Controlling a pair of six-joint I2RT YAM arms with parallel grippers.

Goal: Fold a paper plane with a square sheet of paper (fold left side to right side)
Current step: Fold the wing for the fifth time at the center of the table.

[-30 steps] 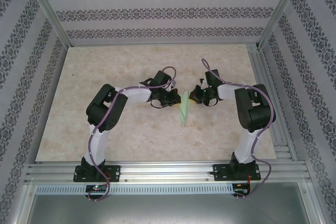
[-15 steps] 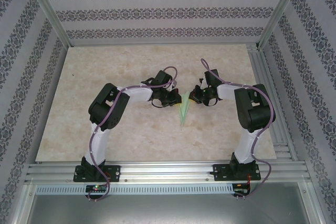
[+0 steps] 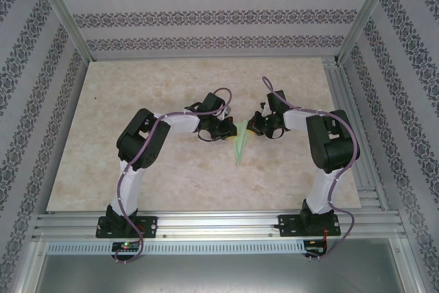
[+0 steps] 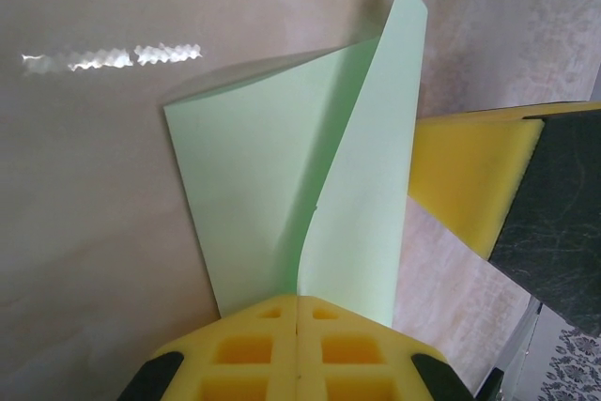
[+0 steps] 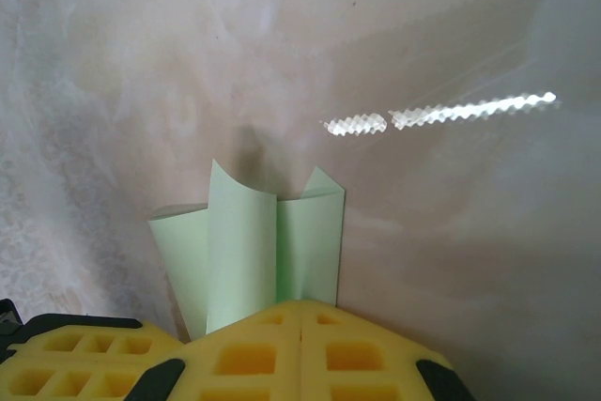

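Pinching green paper wedge point(image 4: 282, 176) in closed left gripper point(image 4: 297, 326), clamping it too in closed right gripper point(image 5: 300, 326), paper fanning out just ahead.

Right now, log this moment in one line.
left tool shut on paper plane | right tool shut on paper plane | flaps raised

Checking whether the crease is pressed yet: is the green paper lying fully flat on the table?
No, the left wrist view shows a flap of the green paper standing curled up off the table.
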